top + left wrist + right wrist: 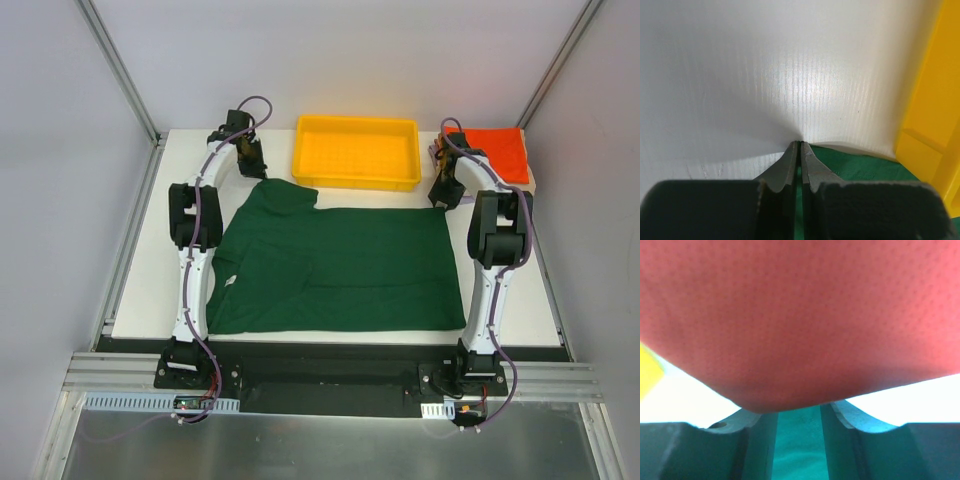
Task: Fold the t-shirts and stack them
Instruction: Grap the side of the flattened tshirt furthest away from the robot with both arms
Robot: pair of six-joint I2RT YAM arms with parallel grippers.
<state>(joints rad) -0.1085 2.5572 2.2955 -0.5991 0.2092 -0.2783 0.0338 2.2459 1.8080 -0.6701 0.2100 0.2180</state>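
One green t-shirt (pixel 340 265) pinched by left gripper (pixel 799 145), right gripper (pixel 798 415) parted; one orange-red t-shirt (pixel 498 150), one tray (pixel 355 121).

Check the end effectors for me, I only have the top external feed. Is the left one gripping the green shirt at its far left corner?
Observer: Looks so. In the left wrist view the left end effector is shut, fingers pressed together, with cloth of the dark green t-shirt showing between them.
Operator: And the right one?
Observer: The right end effector is open. Its fingers stand apart and green cloth shows in the gap.
Operator: How close is it to the orange shirt?
Observer: Very close. The orange-red t-shirt fills the upper part of the right wrist view, just ahead of the fingertips.
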